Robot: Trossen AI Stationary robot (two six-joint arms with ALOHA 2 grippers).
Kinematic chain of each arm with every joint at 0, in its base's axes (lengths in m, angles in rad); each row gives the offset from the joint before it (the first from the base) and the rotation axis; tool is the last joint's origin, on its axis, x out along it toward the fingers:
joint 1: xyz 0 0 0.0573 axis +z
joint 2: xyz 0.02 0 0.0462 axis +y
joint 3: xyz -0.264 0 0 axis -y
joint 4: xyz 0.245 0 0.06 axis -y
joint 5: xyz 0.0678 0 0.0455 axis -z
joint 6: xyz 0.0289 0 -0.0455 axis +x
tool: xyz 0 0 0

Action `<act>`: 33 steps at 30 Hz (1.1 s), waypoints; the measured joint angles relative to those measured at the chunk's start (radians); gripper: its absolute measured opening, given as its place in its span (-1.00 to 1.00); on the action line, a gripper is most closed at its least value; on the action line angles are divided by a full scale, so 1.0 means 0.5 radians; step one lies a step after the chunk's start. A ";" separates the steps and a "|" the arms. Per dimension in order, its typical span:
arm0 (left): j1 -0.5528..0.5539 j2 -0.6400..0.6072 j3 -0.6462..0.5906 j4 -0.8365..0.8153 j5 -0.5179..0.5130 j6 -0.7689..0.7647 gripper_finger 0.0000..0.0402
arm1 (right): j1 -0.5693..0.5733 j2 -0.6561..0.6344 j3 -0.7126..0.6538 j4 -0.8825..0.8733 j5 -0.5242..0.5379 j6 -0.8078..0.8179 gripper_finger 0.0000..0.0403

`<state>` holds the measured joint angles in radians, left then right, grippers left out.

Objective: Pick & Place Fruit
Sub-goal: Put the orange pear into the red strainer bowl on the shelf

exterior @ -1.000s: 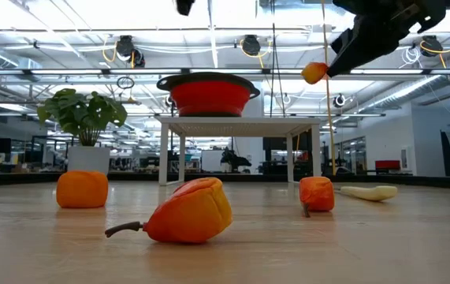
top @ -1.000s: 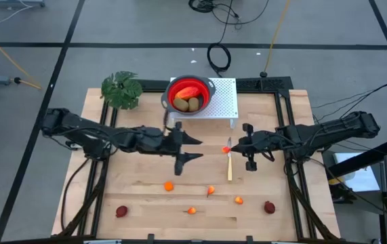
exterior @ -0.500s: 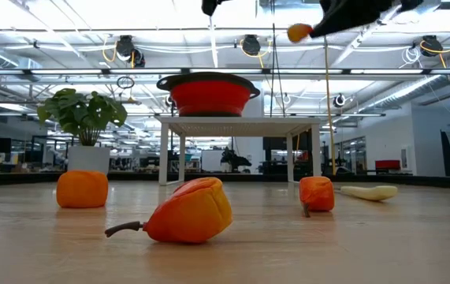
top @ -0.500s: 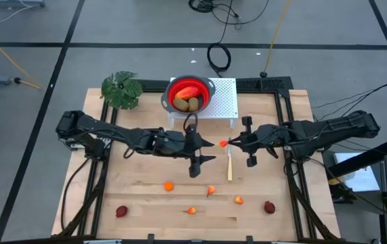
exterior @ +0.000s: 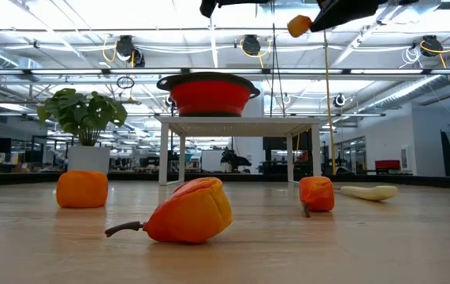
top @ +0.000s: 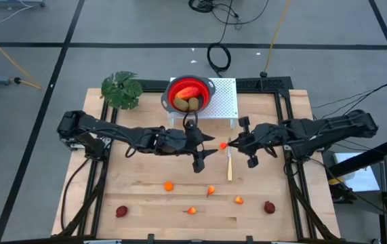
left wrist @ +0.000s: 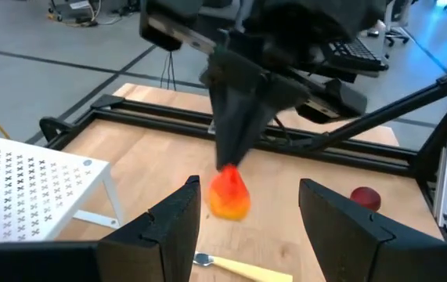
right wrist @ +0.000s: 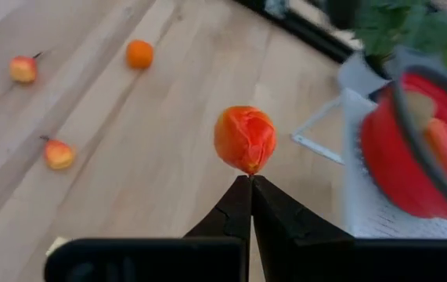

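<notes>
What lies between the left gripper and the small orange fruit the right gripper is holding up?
Nothing. In the left wrist view, open air separates the left gripper from the orange fruit pinched by the right gripper; the high view agrees.

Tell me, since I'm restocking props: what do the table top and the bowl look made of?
Table top: pale wood planks, matte, with visible seams and grain. Bowl: probably silicone or plastic, smooth bright red with a dark rim; the look leaves it open.

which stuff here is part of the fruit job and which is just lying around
Part of the job:
- small orange fruit pinched by the right gripper
- loose fruits on the table
- fruit already in the red bowl
- left gripper, open, empty

Just lying about:
- leafy plant
- knife
- white perforated stand
</notes>
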<state>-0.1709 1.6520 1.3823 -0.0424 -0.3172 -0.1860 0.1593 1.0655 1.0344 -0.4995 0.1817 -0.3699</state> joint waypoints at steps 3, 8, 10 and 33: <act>0.006 0.000 0.000 0.026 0.001 0.000 0.08 | 0.001 0.055 -0.001 -0.006 -0.008 -0.027 -1.00; 0.006 0.009 0.000 0.027 0.002 -0.006 0.08 | 0.001 0.113 -0.001 -0.009 -0.007 -0.071 -1.00; 0.006 0.021 0.000 0.028 0.002 -0.015 0.08 | 0.000 0.131 0.003 -0.003 -0.007 -0.086 -1.00; 0.006 0.034 -0.001 -0.172 0.001 -0.172 0.08 | 0.001 0.556 0.719 -0.641 -0.007 -0.084 -1.00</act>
<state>-0.1680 1.6688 1.3819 -0.1283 -0.3168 -0.2721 0.1596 1.3435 1.3941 -0.8200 0.1783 -0.4118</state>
